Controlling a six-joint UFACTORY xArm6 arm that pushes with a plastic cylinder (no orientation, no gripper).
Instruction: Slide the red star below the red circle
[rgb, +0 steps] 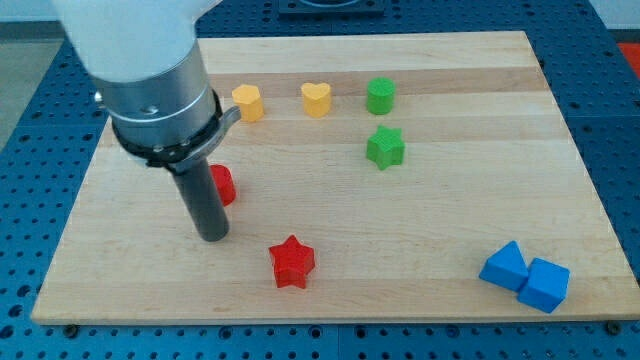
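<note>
The red star (292, 262) lies on the wooden board (450, 220) near the view's bottom, left of centre. The red circle (223, 185) sits up and to the left of it, partly hidden behind my rod. My tip (213, 236) rests on the board just below the red circle and to the left of the red star, with a gap of about one block width between tip and star.
A yellow hexagon-like block (247, 102), a yellow heart (316, 99) and a green circle (380, 96) line up near the view's top. A green star (385, 147) sits below the green circle. Two blue blocks (503, 266) (546, 284) touch at the bottom right.
</note>
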